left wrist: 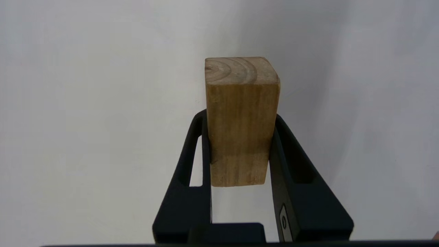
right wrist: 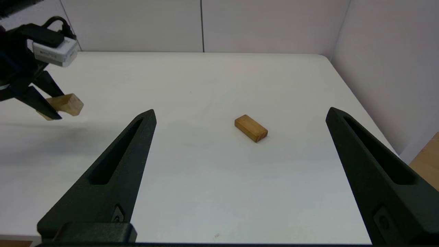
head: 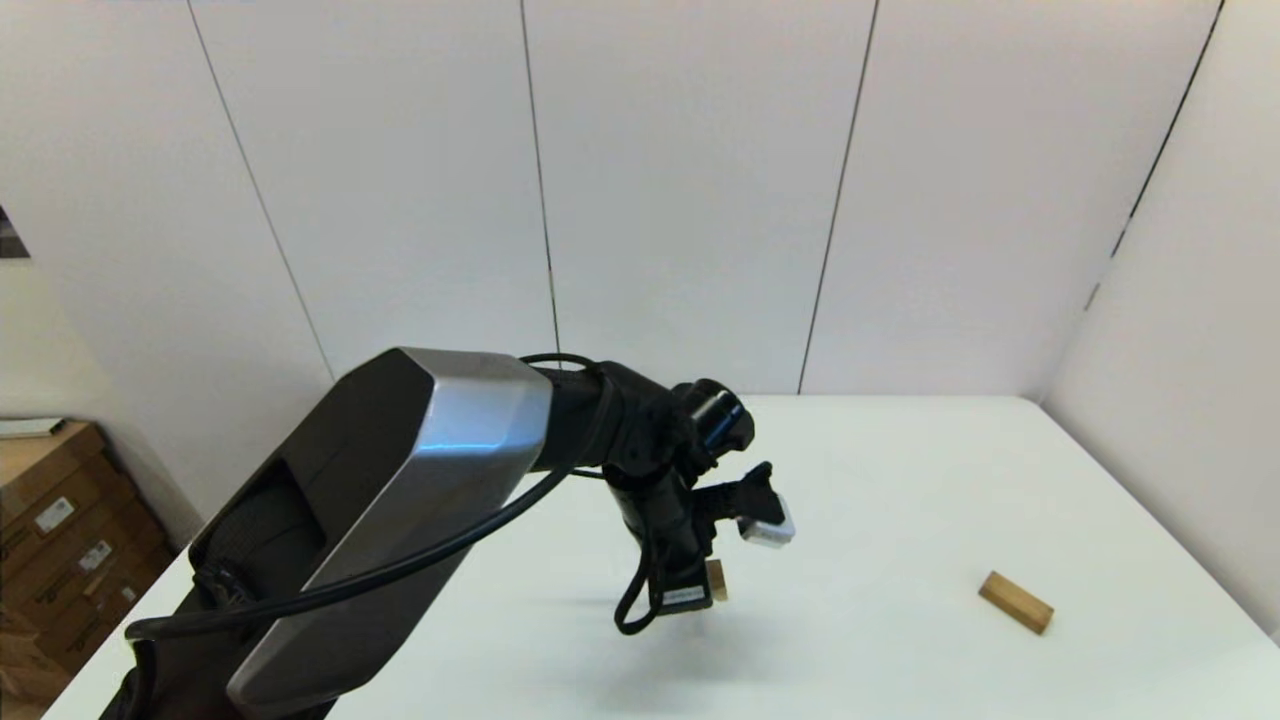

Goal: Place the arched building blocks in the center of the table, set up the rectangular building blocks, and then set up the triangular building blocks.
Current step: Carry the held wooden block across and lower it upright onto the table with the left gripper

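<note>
Arched block [left wrist: 241,120], pale wood with ringed end grain, is pinched between the left gripper [left wrist: 240,147] fingers above the white table [head: 900,480], mid-table; its cut-out shows on the underside. Rectangular block [head: 1015,602], smooth tan bar, lies flat to the right. Right gripper [right wrist: 240,130] hangs spread wide, empty.

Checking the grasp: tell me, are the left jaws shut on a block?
Shut: the left gripper clamps a wooden block on both sides, above the table.

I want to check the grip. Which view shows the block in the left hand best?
The left wrist view: the held block fills the middle, clamped between both fingers. The head view shows only a corner behind the left hand. The right wrist view shows one end, far off.
</note>
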`<control>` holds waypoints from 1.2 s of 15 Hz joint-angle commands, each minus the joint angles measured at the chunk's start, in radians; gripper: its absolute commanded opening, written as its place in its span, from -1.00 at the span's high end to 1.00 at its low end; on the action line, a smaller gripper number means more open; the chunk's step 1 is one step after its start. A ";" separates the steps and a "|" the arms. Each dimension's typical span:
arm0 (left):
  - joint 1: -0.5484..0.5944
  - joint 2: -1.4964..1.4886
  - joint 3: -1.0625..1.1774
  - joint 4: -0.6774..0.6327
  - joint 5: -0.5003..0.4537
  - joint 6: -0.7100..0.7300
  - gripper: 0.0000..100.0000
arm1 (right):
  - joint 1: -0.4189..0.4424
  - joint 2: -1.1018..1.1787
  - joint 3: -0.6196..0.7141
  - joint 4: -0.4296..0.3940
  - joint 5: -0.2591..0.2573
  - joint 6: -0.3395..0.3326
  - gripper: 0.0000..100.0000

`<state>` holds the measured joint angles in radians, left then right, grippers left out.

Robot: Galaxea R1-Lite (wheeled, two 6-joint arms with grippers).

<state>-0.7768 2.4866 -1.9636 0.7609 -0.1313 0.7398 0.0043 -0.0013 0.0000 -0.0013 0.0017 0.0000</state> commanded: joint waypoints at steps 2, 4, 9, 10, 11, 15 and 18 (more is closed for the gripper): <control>-0.006 0.020 -0.001 0.012 -0.001 0.039 1.00 | 0.000 0.000 0.000 0.000 0.000 0.000 -1.00; -0.006 0.023 -0.003 0.014 -0.001 0.087 1.00 | 0.000 0.000 0.000 0.000 0.000 0.000 -1.00; -0.013 0.028 -0.003 0.029 0.001 0.119 1.00 | 0.000 0.000 0.000 0.000 0.000 0.000 -1.00; -0.016 0.031 -0.003 0.034 0.005 0.119 1.00 | 0.000 0.000 0.000 0.000 0.000 0.000 -1.00; -0.016 0.035 -0.003 0.037 0.016 0.121 1.00 | 0.000 0.000 0.000 0.000 0.000 0.000 -1.00; -0.016 0.044 -0.003 0.037 0.045 0.119 1.00 | 0.000 0.000 0.000 0.000 0.000 0.000 -1.00; -0.016 0.051 -0.003 0.035 0.047 0.118 1.00 | 0.000 0.000 0.000 0.000 0.000 0.000 -1.00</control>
<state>-0.7932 2.5294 -1.9666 0.7928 -0.0845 0.8547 0.0043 -0.0013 0.0000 -0.0013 0.0013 0.0000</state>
